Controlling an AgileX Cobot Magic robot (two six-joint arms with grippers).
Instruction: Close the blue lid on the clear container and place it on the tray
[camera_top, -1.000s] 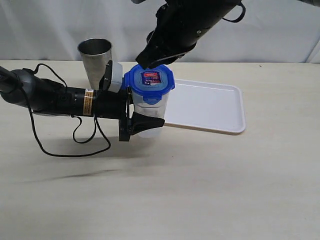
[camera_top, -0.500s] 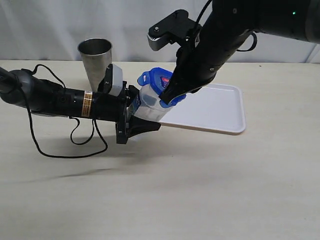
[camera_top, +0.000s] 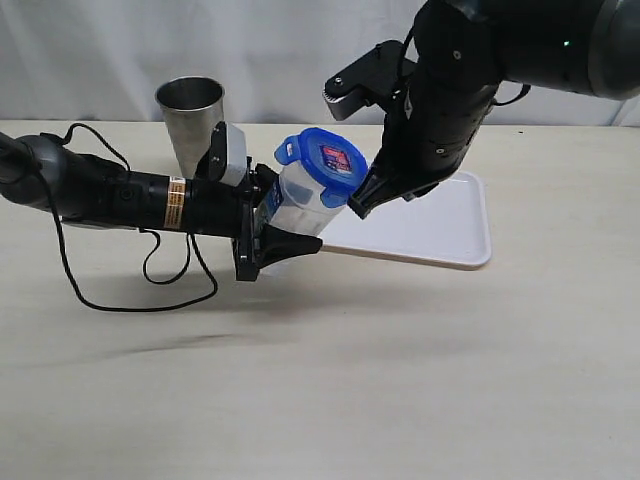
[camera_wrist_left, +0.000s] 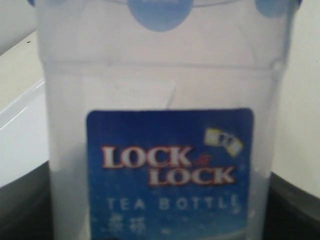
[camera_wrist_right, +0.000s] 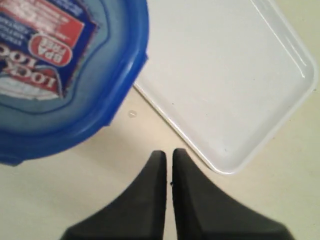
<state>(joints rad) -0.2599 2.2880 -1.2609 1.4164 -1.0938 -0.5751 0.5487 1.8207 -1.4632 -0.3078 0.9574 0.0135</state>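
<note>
The clear container (camera_top: 295, 205) is tilted, its top leaning toward the tray, and my left gripper (camera_top: 288, 236) is shut on its body. Its blue-white label (camera_wrist_left: 170, 170) fills the left wrist view, with dark fingers (camera_wrist_left: 22, 210) at both sides. The blue lid (camera_top: 325, 160) sits on the container's mouth, its red-blue sticker facing up. My right gripper (camera_top: 362, 206) hangs just beside the lid's edge, over the tray's near-left part. In the right wrist view the right gripper (camera_wrist_right: 169, 156) is shut with nothing between its fingers, and the blue lid (camera_wrist_right: 55, 75) lies off to one side.
The white tray (camera_top: 430, 215) lies flat on the table behind and to the right of the container; the tray (camera_wrist_right: 225, 75) holds nothing. A grey steel tumbler (camera_top: 190, 118) stands at the back left. A black cable (camera_top: 130, 295) loops on the table under the left arm.
The container has gone from upright to tilted toward the tray in the left gripper. The right gripper has shut, left the lid's top and moved to the right of it.
</note>
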